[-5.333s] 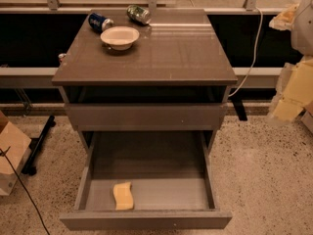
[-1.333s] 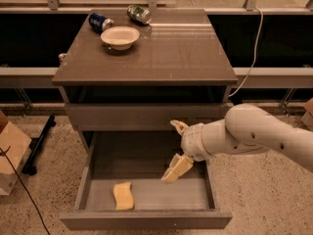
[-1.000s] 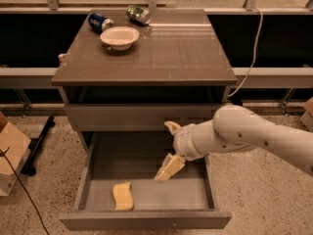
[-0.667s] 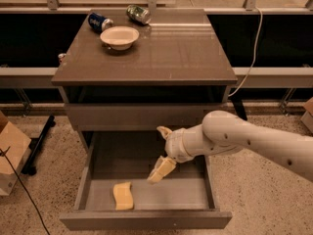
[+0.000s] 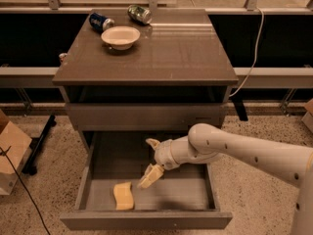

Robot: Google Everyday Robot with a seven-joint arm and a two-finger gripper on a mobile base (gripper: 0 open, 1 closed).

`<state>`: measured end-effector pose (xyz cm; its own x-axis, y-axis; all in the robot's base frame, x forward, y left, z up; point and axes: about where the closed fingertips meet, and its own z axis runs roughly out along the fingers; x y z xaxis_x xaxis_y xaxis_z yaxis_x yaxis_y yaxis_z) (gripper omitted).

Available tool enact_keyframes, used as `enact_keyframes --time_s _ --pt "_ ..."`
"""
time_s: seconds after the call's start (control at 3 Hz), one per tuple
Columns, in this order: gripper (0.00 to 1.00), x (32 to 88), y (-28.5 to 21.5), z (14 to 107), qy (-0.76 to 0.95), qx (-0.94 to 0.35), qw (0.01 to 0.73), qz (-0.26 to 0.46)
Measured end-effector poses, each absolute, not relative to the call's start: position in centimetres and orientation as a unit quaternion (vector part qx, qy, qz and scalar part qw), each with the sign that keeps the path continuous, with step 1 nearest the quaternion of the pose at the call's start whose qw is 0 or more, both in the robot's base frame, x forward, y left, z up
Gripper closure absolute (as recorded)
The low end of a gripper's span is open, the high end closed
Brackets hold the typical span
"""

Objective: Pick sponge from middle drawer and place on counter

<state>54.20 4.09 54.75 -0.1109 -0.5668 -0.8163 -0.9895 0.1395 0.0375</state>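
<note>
- Over the pulled-out middle drawer (image 5: pixel 190 187), I am holding my gripper (image 5: pixel 151 159) just left of centre, with my arm reaching in from the right.
- I am carrying the fingers spread wide with nothing between them, one pointing far and the other slanting down toward the drawer floor.
- I am seeing the sponge (image 5: pixel 123 196) lying flat by the drawer's front wall, left of my lower fingertip and nearer, close but apart.
- I am reading its long axis as running near to far, so I am judging I should close across its left-right width.
- I am noting the counter (image 5: pixel 186 48) above, with a white bowl (image 5: pixel 120 35) at its far left.
</note>
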Motion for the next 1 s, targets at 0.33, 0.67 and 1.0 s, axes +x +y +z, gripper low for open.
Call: enact_keyframes --time_s 0.33,0.67,1.0 --pt "0.0 54.8 6.1 51.5 0.664 -0.572 0.338 0.343" --pt "0.0 55.1 8.0 48.6 0.65 -0.57 0.34 0.371" --pt "0.0 54.6 10.0 46.1 0.631 -0.575 0.339 0.397"
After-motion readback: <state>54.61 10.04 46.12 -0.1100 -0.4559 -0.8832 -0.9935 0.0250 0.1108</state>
